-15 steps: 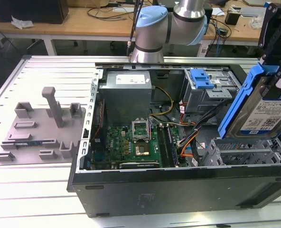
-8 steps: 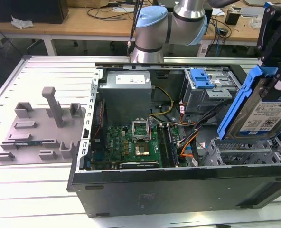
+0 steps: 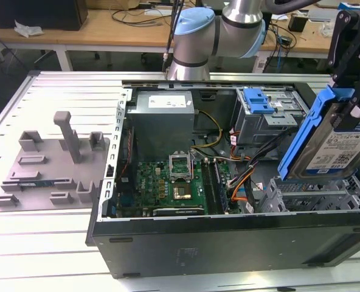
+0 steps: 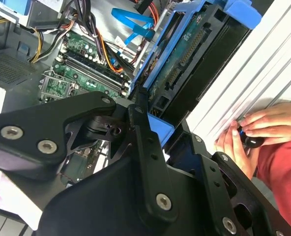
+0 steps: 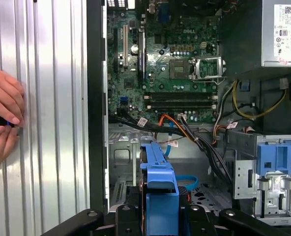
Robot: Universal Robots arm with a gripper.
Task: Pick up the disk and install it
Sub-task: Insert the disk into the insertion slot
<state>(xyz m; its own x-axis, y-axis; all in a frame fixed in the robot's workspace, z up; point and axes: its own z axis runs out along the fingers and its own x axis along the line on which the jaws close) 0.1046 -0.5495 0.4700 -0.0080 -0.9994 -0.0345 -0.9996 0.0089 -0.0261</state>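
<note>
A slatted metal table [image 3: 34, 243] carries an open computer case [image 3: 228, 243] lying on its side. The robot arm [image 3: 198, 30] rises behind it. Inside the case, the exterior view shows the grey power supply [image 3: 162, 115] beside the green motherboard [image 3: 168, 182], with a metal drive cage [image 3: 314, 194] at the exterior view's right end. A grey holder plate [image 3: 52, 164] lies on the table at the exterior view's left, apart from the case.

The disk [image 3: 338, 140] hangs tilted in the air above the drive cage, clear of it. The exterior view gives its white-and-blue label face. The second wrist view gives its circuit-board underside, and the first wrist view its blue frame edge-on.

The gripper [image 3: 353, 97] has its black fingers [image 4: 145, 142] clamped on the disk's blue frame.

Both wrist views add a person's hands [image 5: 3, 123] resting on the table beside the case, closed round a small dark object.
</note>
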